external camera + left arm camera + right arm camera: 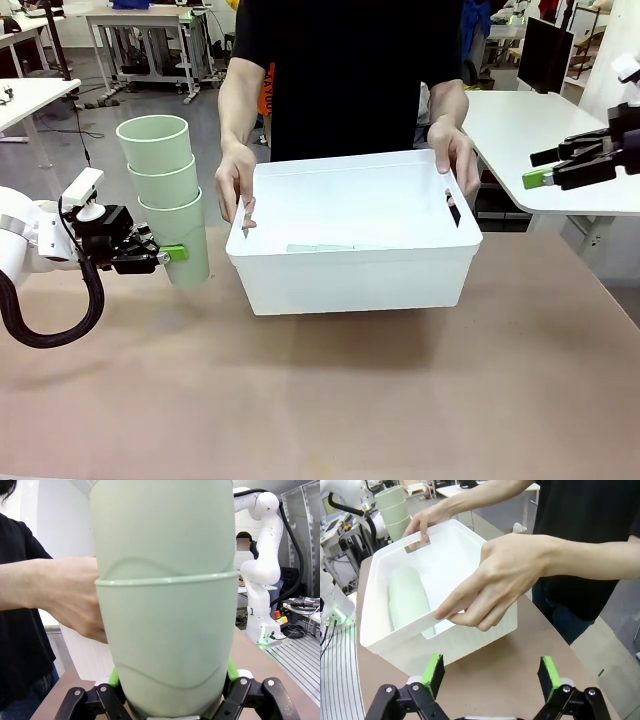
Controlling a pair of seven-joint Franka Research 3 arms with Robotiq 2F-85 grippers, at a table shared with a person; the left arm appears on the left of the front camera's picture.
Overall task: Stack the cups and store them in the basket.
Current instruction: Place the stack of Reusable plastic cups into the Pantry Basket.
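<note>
Left gripper (170, 255) is clamped on the bottom cup of the stack (165, 190), low on its wall with a pad on each side; the left wrist view confirms it. The stack is three cups nested mouths-up. Its long axis is near upright, with the top leaning slightly away from the basket (350, 285). Key relation: the one basket is just beside the stack, on the robot's right of it, with its rim about level with the middle cup. I'd say the stack has to go up and over the near short wall, and probably be laid flat, since it looks taller than the basket is deep. A person holds both slot handles. One hand (237, 185) is on the stack-side handle, right in that path, so watch clearance; the other hand (452, 150) is on the far handle. More cups (407, 597) are already in the basket, nested and lying on their side along the long wall nearest the robot; their count isn't readable. Right gripper (538, 168) has its jaws wide apart and holds nothing, raised well off to the basket's right. The left arm is nearer and carries the load.
</note>
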